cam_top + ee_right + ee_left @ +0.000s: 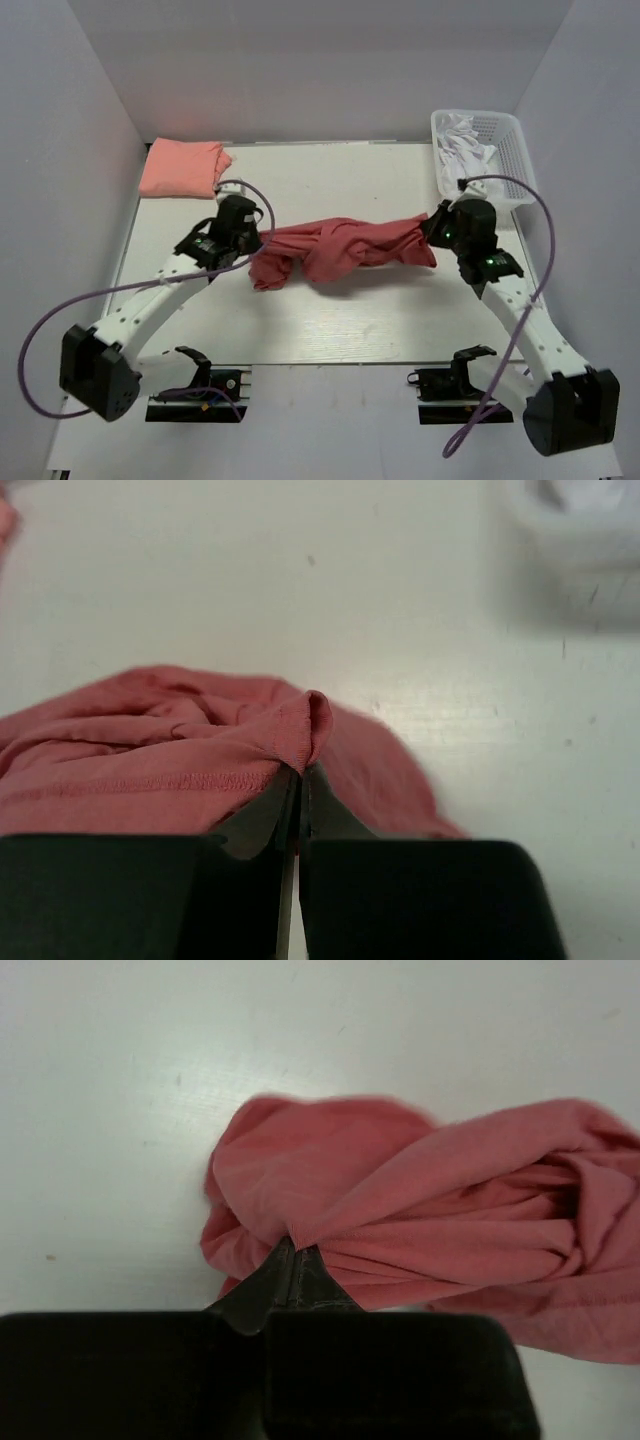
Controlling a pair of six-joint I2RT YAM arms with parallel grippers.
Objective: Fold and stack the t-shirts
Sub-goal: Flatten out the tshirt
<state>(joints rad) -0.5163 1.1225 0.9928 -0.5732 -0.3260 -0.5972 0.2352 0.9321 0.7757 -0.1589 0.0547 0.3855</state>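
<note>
Shirt ends pinched: your left gripper (297,1252) and right gripper (302,772) each clamp the bunched red t-shirt (345,250) mid-surface, likely to spread it; folded pink t-shirt (182,167) sits at the far-left corner.

A white plastic basket (511,150) sits at the far right corner of the white counter (350,320). Its sides have little holes. Crumpled white cloth (463,147) lies inside it. White walls (320,60) stand around the counter.

I record the brick-red t-shirt (345,250) as soft matt cloth, hem stitched; salmon-pink t-shirt (183,167), far left corner, likewise; far right basket (510,150) white plastic lattice; bench (330,330) smooth, faintly glossy
</note>
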